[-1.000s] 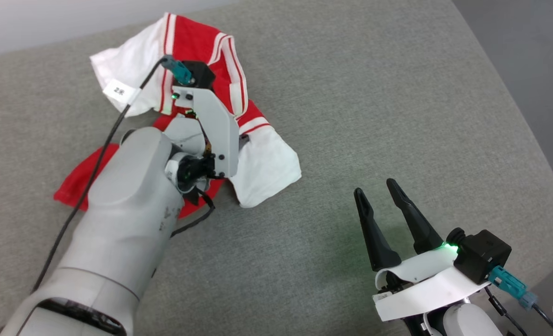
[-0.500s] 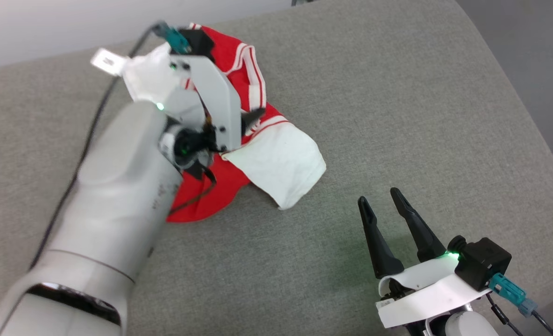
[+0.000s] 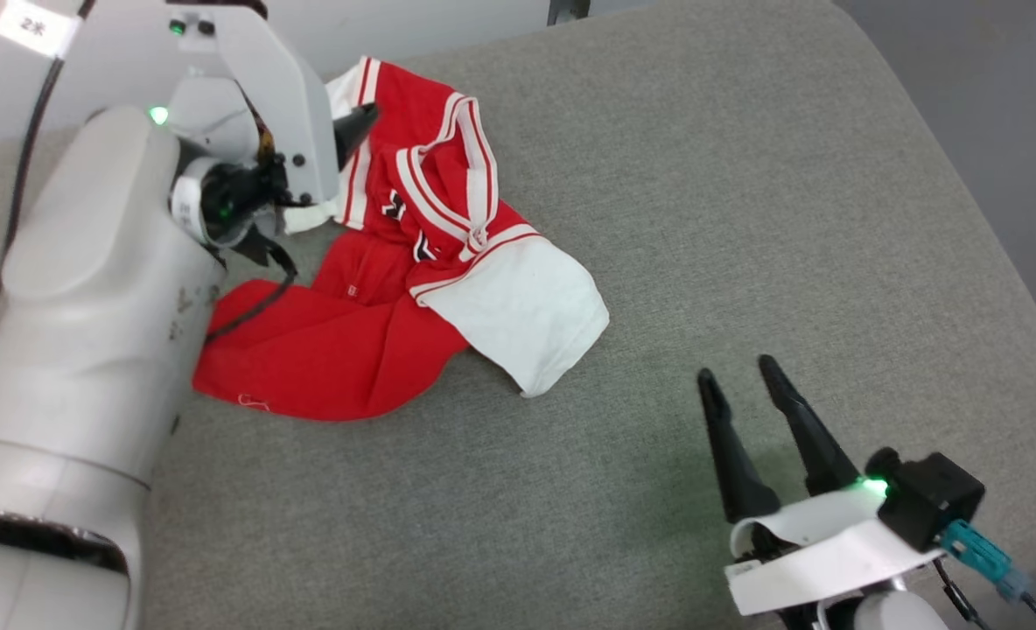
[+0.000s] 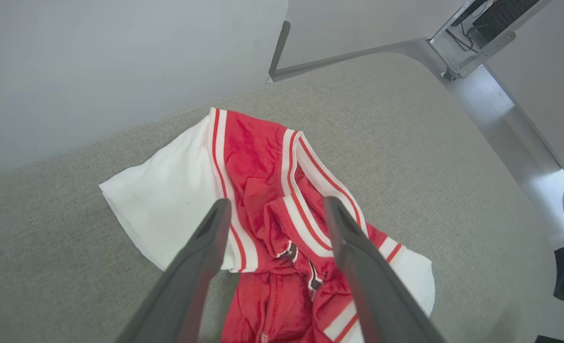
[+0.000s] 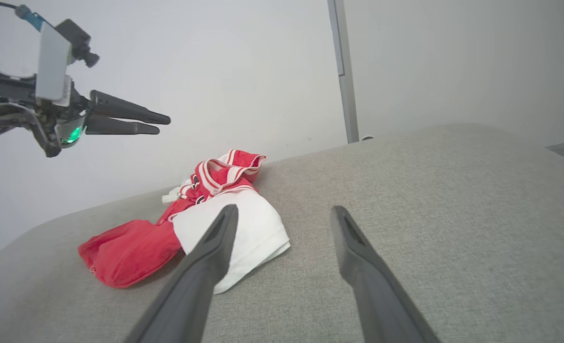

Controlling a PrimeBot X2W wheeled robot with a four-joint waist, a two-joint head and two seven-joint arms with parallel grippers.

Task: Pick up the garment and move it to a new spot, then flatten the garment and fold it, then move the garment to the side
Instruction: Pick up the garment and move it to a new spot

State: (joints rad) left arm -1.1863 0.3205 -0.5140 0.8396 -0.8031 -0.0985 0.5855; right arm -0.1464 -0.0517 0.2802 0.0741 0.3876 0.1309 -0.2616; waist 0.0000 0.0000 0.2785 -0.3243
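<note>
The garment, a red jersey with white sleeves and striped trim, lies crumpled on the grey table at the back left. One white sleeve spreads toward the middle. My left gripper hangs open well above the garment's collar end, holding nothing. In the left wrist view its two fingers are spread over the garment. The right wrist view shows the left gripper high over the garment. My right gripper stands open near the front right, apart from the cloth.
The table top is padded grey fabric with a rounded right corner. A pale wall runs behind it, with a grey upright post. Bare floor lies beyond the table's far right edge.
My left gripper has opened, let go of the garment and risen above it. The garment now lies in a looser heap. The right gripper has kept its pose.
</note>
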